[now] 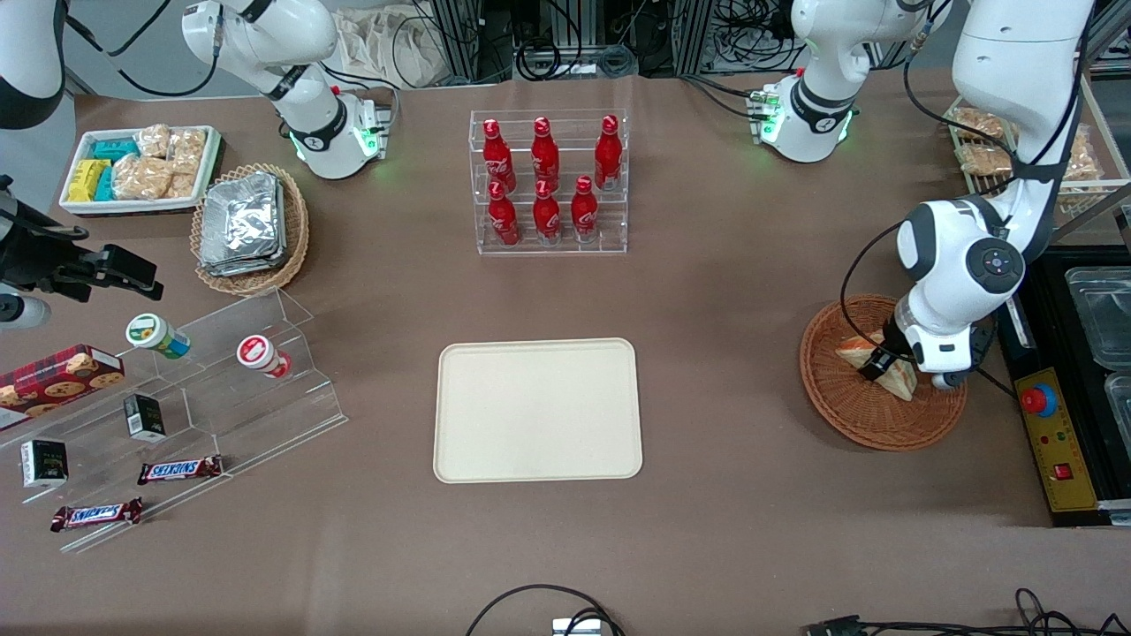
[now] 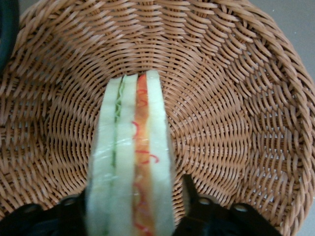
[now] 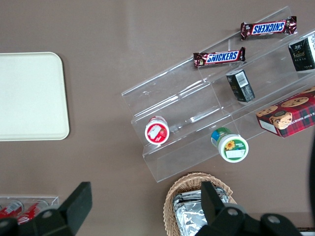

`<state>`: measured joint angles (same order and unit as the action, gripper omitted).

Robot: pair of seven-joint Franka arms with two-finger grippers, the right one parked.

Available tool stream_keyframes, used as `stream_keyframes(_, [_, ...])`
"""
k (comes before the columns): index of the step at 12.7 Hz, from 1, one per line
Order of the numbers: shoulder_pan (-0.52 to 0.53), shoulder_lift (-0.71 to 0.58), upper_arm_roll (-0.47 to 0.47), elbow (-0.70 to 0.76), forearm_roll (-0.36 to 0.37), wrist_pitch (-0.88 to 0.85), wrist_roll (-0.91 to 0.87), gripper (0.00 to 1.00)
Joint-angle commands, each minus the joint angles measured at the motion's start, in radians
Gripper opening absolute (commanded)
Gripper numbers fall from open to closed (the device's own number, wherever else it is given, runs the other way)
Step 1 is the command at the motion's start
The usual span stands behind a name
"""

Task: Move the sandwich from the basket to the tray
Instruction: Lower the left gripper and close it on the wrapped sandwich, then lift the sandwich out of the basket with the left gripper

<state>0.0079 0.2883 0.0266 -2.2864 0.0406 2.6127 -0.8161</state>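
The sandwich (image 1: 902, 382), a white-bread wedge with a red-orange and green filling stripe, stands on edge in the reddish-brown wicker basket (image 1: 848, 424) toward the working arm's end of the table. My left gripper (image 1: 878, 364) is lowered into the basket and open, one finger on each side of the wedge. In the left wrist view the sandwich (image 2: 133, 147) runs between the black fingers (image 2: 189, 189). One finger lies against the bread, while the other shows a strip of basket (image 2: 236, 98) weave between it and the bread. The cream tray (image 1: 537, 411) lies bare mid-table, also in the right wrist view (image 3: 29, 96).
A clear rack of red bottles (image 1: 548, 181) stands farther from the camera than the tray. A tan basket of foil packets (image 1: 250, 225), a white snack bin (image 1: 137, 168) and an acrylic shelf (image 1: 203, 389) lie toward the parked arm's end. A control box with a red button (image 1: 1043, 402) sits beside the basket.
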Motion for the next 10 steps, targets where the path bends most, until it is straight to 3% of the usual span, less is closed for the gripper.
stream_keyframes(1, [-0.002, -0.021, 0.003, -0.008, 0.021, 0.007, -0.011, 0.18])
stream_keyframes(6, [-0.006, -0.188, -0.004, 0.007, 0.027, -0.238, 0.083, 0.13])
stream_keyframes(10, [-0.019, -0.268, -0.121, 0.065, 0.027, -0.337, 0.225, 0.14])
